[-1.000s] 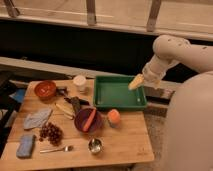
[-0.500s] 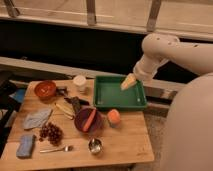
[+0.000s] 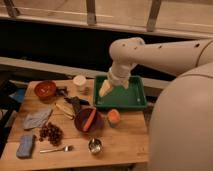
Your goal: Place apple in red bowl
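Observation:
The apple [image 3: 114, 117] is a small orange-peach fruit on the wooden table [image 3: 125, 145], just in front of the green tray [image 3: 131, 97] and right of the purple bowl [image 3: 82, 122]. The red bowl [image 3: 45, 89] sits at the table's far left. My gripper [image 3: 104, 89] hangs from the white arm over the tray's left edge, above and behind the apple, far right of the red bowl.
A carrot stick [image 3: 90, 119] lies in the purple bowl. A white cup [image 3: 79, 82], grapes [image 3: 50, 133], a grey cloth [image 3: 37, 119], a blue sponge [image 3: 24, 146], a spoon [image 3: 56, 149], a steel cup [image 3: 95, 145] and a banana [image 3: 64, 109] are on the table.
The arm has swung left across the green tray, bringing the gripper from the tray's right side to its left edge. The objects on the table have not moved.

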`<action>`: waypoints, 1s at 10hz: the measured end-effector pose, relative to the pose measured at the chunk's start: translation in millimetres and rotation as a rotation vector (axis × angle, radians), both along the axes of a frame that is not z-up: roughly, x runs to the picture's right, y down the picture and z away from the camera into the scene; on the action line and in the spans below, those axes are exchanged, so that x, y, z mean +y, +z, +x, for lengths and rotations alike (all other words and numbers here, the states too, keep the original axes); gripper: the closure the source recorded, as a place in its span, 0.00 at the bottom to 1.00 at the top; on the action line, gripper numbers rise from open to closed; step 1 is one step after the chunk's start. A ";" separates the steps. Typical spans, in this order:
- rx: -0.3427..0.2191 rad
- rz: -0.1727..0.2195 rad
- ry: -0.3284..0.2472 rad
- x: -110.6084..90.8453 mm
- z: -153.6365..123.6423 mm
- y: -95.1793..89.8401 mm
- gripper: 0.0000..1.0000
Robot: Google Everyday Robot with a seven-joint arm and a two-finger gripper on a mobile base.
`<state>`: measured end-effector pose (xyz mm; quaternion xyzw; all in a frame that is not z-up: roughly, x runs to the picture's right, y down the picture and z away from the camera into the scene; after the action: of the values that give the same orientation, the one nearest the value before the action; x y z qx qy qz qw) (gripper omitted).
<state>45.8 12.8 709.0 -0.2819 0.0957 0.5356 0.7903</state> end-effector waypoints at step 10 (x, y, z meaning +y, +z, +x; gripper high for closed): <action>0.129 -0.188 0.080 86.9 49.7 21.0 0.20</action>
<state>95.6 99.7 730.0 -0.3232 0.1850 0.5725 0.7304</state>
